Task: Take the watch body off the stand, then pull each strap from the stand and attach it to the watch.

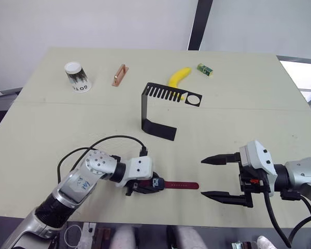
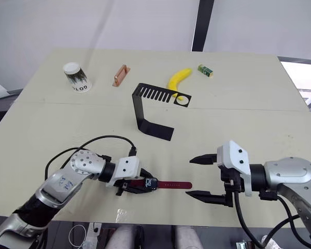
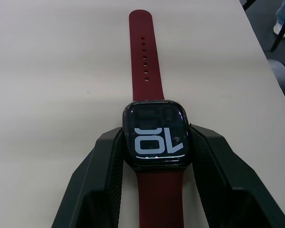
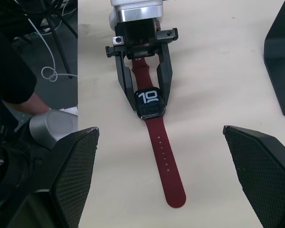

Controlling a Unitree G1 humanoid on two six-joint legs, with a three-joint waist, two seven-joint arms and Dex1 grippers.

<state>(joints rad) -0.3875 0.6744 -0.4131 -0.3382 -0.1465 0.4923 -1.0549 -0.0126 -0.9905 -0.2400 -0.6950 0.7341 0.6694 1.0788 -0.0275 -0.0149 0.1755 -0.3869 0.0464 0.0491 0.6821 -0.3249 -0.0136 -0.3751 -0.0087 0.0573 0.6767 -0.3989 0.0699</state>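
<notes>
Watch body (image 3: 155,134) sits flat on the table (image 1: 67,124) near its front edge, pinched at its two sides by the left gripper (image 4: 141,92), with both dark red straps (image 4: 165,164) already joined to it: the holed one runs out toward the right gripper (image 1: 224,177), the other lies back between the left fingers (image 3: 92,185). The case looks small, light, rigid and smooth-edged, so a side grip on its flanks seems safest; its glass face is best left untouched. The bands look soft and floppy, likely to sag if lifted. The right gripper hovers nearby, spread wide and empty. The stand (image 1: 154,111) is bare, well apart.
</notes>
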